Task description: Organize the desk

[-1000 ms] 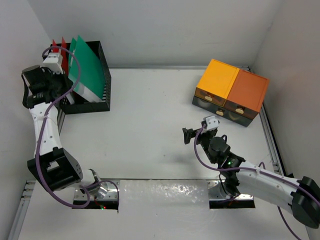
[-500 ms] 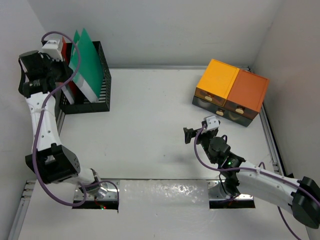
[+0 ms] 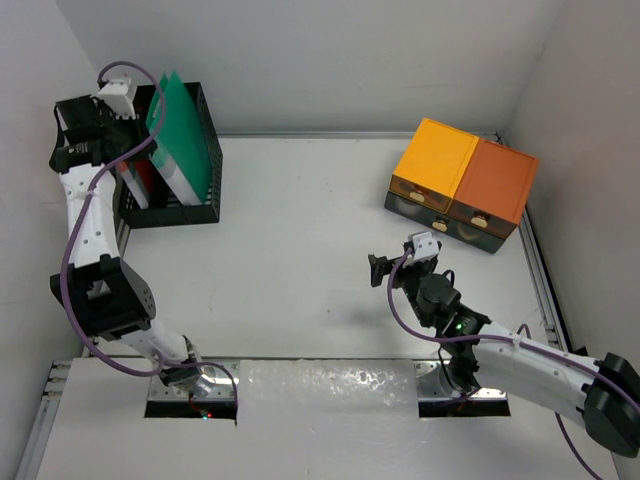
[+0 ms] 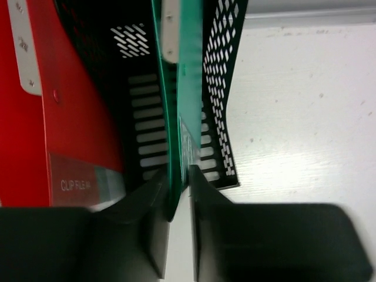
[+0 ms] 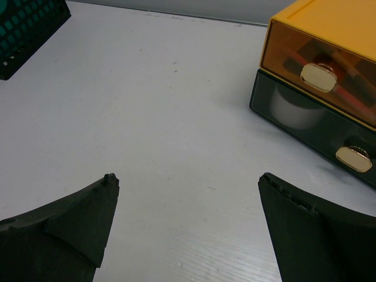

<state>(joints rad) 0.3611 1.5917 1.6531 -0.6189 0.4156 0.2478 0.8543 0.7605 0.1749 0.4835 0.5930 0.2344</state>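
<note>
desk (image 3: 290,220): spread beneath both arms | left gripper (image 4: 178,183): opening around edge of green folder (image 4: 191,70), held in rack (image 3: 205,195) at far-left corner | right gripper (image 5: 188,182): jaws spread wide, nothing held, near right edge

Green plastic clip folder (image 3: 185,140): stands steeper in the black mesh file rack (image 3: 207,120) than a second ago; from above its broad face now looks much narrower.
Left gripper (image 4: 177,179): opening around the folder's edge, it has moved up towards the far wall and a little right.
Left arm (image 3: 85,215): elbow and lower link have drawn back towards the rack.
Red plastic folder (image 4: 70,106): its top corners are now hidden behind the wrist in the top view.
</note>
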